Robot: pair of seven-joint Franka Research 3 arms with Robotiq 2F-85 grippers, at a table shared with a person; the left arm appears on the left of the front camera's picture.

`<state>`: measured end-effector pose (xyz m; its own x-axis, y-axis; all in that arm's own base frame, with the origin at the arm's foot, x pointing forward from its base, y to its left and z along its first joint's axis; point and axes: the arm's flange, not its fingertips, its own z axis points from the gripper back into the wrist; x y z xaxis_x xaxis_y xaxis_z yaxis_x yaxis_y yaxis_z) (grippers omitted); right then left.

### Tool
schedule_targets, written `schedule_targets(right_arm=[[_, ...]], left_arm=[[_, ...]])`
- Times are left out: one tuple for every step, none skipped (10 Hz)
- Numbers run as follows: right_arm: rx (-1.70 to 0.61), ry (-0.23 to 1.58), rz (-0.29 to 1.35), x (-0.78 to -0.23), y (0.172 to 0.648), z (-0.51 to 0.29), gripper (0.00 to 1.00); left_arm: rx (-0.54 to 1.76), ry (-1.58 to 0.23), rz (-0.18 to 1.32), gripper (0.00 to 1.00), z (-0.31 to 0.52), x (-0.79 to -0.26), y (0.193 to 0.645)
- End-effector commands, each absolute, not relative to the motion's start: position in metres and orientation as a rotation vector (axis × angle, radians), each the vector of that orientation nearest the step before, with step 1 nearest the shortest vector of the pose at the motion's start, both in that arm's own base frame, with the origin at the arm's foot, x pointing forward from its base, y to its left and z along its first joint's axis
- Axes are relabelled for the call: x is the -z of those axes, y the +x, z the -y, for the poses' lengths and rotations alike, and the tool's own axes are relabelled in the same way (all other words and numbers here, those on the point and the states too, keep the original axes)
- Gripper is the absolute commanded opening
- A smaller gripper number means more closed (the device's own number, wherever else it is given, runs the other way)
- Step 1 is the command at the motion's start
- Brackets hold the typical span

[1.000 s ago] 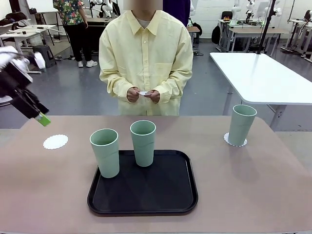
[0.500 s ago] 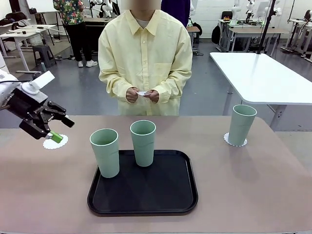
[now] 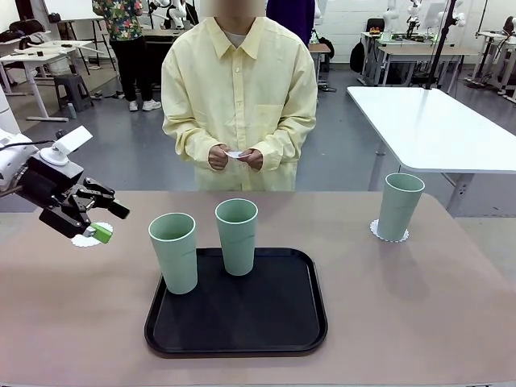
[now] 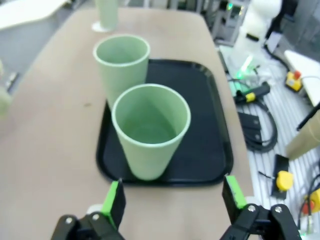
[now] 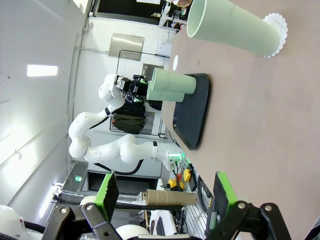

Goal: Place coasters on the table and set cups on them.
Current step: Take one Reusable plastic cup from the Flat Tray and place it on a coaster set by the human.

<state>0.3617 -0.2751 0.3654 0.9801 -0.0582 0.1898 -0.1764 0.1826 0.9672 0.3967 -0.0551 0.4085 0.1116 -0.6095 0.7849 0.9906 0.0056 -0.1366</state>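
Observation:
Two mint-green cups stand on the black tray (image 3: 242,322): one (image 3: 173,251) at its left edge, one (image 3: 236,236) at the back. A third cup (image 3: 400,206) stands on a coaster (image 3: 389,235) at the table's far right. Another coaster (image 3: 81,240) lies far left, partly hidden by my left gripper (image 3: 108,222), which hovers open just left of the left cup. Its wrist view has that cup (image 4: 150,131) straight ahead of the open gripper (image 4: 173,197). The person holds a coaster (image 3: 237,153) in both hands. My right gripper (image 5: 165,192) is open, away from the third cup (image 5: 232,30).
The beige table (image 3: 403,322) has bare room in front and to the right of the tray. A white table (image 3: 435,121) stands behind at the right. The person stands at the far edge, centre.
My left gripper has come down from the upper left and moved right, now well above the left coaster and pointing at the left cup. Cups and person are unmoved.

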Motion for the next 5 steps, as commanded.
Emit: schedule_targets(right_arm=[[-0.083, 1.386, 0.199, -0.365, 0.362, 0.275, 1.00], [-0.083, 1.386, 0.199, -0.365, 0.362, 0.275, 1.00], [-0.083, 1.386, 0.199, -0.365, 0.362, 0.275, 1.00], [-0.083, 1.386, 0.199, -0.365, 0.362, 0.275, 1.00], [-0.083, 1.386, 0.199, -0.365, 0.362, 0.275, 1.00]], left_arm=[[1.463, -0.840, 0.612, 1.00, 0.054, -0.406, 0.393], [1.463, -0.840, 0.612, 1.00, 0.054, -0.406, 0.393], [1.463, -0.840, 0.612, 1.00, 0.054, -0.406, 0.393], [1.424, -0.826, 0.607, 1.00, 0.058, -0.407, 0.393], [1.548, -0.881, 0.677, 1.00, 0.045, -0.397, 0.395]])
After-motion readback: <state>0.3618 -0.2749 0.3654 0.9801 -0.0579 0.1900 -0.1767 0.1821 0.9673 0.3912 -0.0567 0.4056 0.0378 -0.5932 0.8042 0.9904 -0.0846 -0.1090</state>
